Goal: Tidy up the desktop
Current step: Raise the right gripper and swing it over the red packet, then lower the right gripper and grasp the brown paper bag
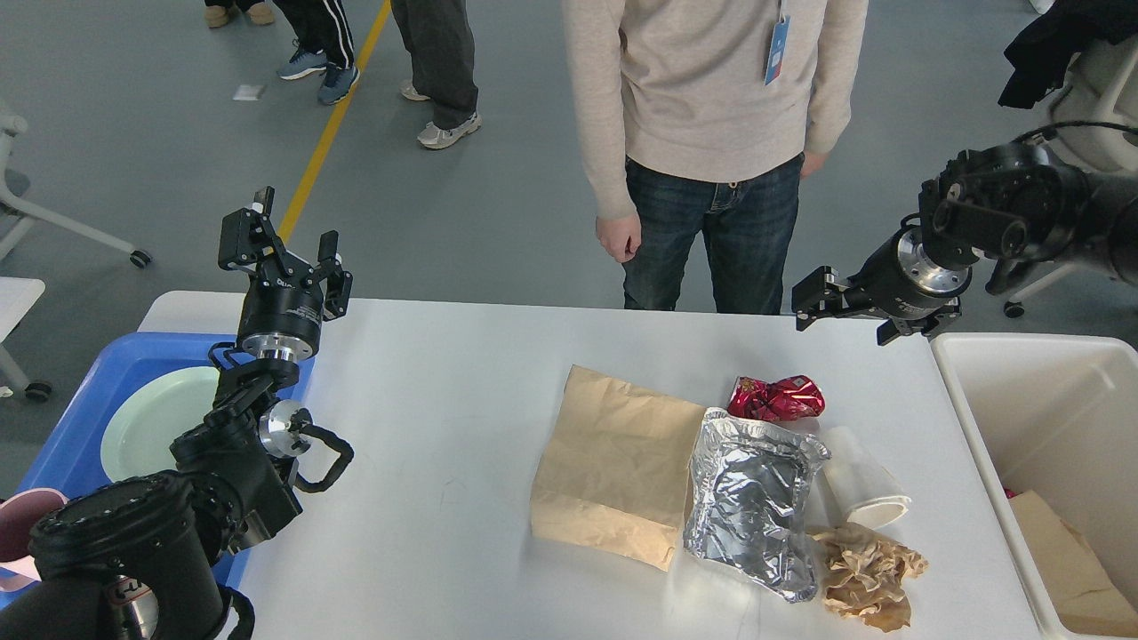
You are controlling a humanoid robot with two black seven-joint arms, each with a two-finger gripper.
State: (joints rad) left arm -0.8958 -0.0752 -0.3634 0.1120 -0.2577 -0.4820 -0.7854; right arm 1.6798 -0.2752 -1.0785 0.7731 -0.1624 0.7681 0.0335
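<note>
The white desktop (427,400) carries a heap of litter right of centre: a flat brown paper bag (613,462), a crumpled silver foil bag (751,498), a red wrapper (775,397), a white paper cup (862,489) on its side and a crumpled brown napkin (867,573). My left gripper (293,233) stands open and empty above the table's far left corner, pointing level toward the far side. My right gripper (811,300) hovers over the far right edge of the table, pointing down, above and behind the red wrapper. It is dark and its fingers are spread open; nothing shows in it.
A white bin (1049,418) at the right holds brown cardboard (1067,560). A blue tray (80,427) at the left holds a pale green plate (151,427) and a pink cup (18,533). A person (711,133) stands at the far edge.
</note>
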